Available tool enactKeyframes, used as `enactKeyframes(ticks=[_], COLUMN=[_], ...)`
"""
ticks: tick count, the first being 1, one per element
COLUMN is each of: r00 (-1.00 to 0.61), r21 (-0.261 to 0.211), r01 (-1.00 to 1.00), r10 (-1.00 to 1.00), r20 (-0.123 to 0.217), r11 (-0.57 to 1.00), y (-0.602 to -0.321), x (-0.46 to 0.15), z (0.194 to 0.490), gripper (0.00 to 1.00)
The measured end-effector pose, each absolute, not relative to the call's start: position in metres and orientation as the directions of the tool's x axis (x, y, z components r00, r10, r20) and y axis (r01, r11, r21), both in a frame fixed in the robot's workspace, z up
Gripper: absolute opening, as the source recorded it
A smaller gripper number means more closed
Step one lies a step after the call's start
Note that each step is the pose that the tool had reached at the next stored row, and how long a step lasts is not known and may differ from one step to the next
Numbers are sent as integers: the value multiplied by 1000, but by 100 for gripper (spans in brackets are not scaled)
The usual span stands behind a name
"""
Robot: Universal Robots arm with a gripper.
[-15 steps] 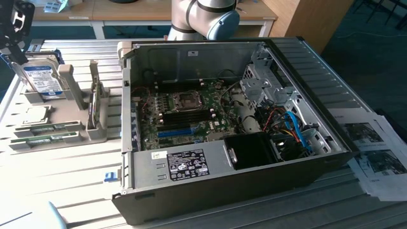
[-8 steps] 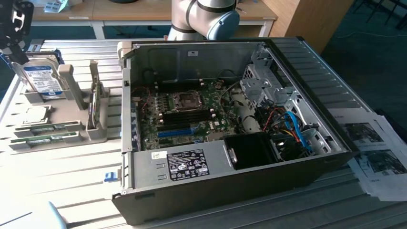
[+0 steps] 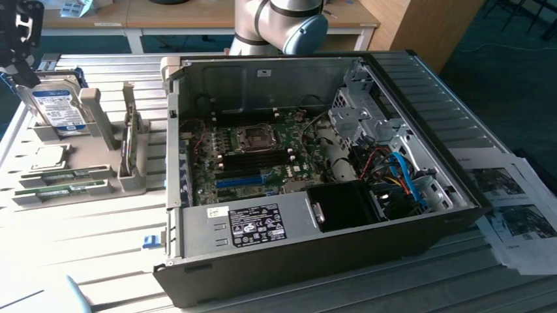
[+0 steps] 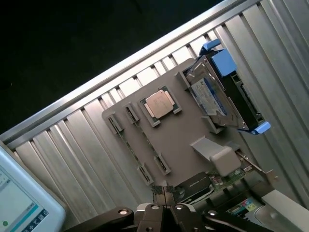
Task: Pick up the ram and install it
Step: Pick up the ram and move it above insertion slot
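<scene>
**Gripper shut above the parts tray, ram not yet picked**

- The gripper [image 4: 164, 192] is held high over the grey tray [image 4: 188, 130]. Its fingers are pressed together and nothing is seen between them.
- The ram [image 3: 70, 175] is seen in the exterior view as a thin green stick lying in a slot of the tray. A second like stick is laid just beside it. Both are well below the fingertips and apart from them; no contact is made.
- The processor [image 4: 160, 103] is seated on the tray beneath the gripper. The hard drive [image 4: 219, 94] is stood on edge further out from the fingertips, beyond the processor.
- The open computer case [image 3: 287, 235] is placed well off to one side of the gripper.

Judgement on the step in hand, the approach to the pick:
- The fingers are best parted before any descent is made, since a shut gripper would only press on the stick.
- The fingers are best set across the stick's thin faces, near mid-length, so that it is not tipped in its slot.
- A straight descent is advised, with the processor and the neighbouring stick left untouched.
- How firmly the stick is seated cannot be told.
</scene>
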State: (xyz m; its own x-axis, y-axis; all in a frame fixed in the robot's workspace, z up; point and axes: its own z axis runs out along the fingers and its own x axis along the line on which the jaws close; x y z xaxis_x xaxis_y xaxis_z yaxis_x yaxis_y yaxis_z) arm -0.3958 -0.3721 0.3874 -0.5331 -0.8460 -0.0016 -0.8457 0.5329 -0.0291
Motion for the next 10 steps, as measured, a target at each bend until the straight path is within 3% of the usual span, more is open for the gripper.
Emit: enactKeyframes(ticks=[10], r00=[-400], r21=[-29], r01=[-916], r10=[-916], r20=[-2], r11=[400], y=[-372], x=[-396], z=[387], gripper=[10])
